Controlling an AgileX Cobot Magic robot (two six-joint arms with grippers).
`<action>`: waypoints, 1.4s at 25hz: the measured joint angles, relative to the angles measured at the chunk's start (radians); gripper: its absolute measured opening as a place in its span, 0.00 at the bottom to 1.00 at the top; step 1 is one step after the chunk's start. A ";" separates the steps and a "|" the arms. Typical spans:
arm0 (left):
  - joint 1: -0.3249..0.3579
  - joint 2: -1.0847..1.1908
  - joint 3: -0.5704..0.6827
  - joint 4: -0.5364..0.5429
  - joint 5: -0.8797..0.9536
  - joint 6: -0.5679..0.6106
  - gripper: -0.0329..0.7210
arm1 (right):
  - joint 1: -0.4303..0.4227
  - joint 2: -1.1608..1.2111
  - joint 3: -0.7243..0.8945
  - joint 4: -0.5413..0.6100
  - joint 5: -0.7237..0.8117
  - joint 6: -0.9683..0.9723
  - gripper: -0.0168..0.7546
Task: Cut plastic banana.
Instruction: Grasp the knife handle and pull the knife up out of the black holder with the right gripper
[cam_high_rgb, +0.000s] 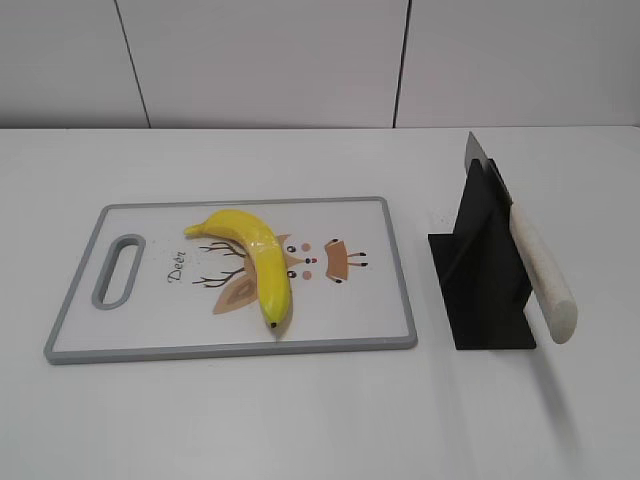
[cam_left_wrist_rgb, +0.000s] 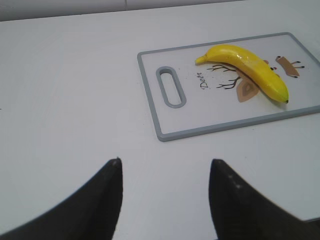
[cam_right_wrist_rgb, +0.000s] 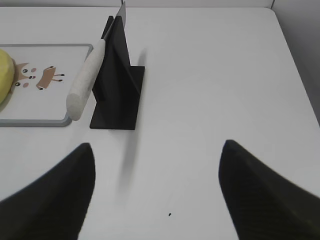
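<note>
We found the plastic banana (cam_high_rgb: 252, 257) lying on the cutting board (cam_high_rgb: 150, 330), across the printed deer picture near the board's middle, its dark tip toward the front edge and its stem end toward the back. The board, white with a grey rim and a slot handle on its left end, lay flat on the white table (cam_high_rgb: 300, 420). To the right of the board, apart from it, a black knife stand (cam_high_rgb: 482, 270) held a knife (cam_high_rgb: 540, 275), blade up in the slot, pale handle slanting down toward the front. Our left gripper (cam_left_wrist_rgb: 165, 200) hung over bare table in front of the board's handle end, fingers spread wide, nothing between them. Our right gripper (cam_right_wrist_rgb: 156, 195) hung in front of the stand, likewise spread wide and empty, touching nothing.
</note>
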 joint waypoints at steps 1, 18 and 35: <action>0.000 0.000 0.000 0.000 0.000 0.000 0.73 | 0.000 0.000 0.000 0.000 0.000 0.000 0.78; 0.000 0.000 0.000 0.000 0.000 0.000 0.73 | 0.000 0.005 0.000 -0.006 0.000 0.000 0.78; 0.000 0.000 0.000 0.001 0.000 0.000 0.73 | 0.000 0.747 -0.313 0.030 0.051 0.002 0.78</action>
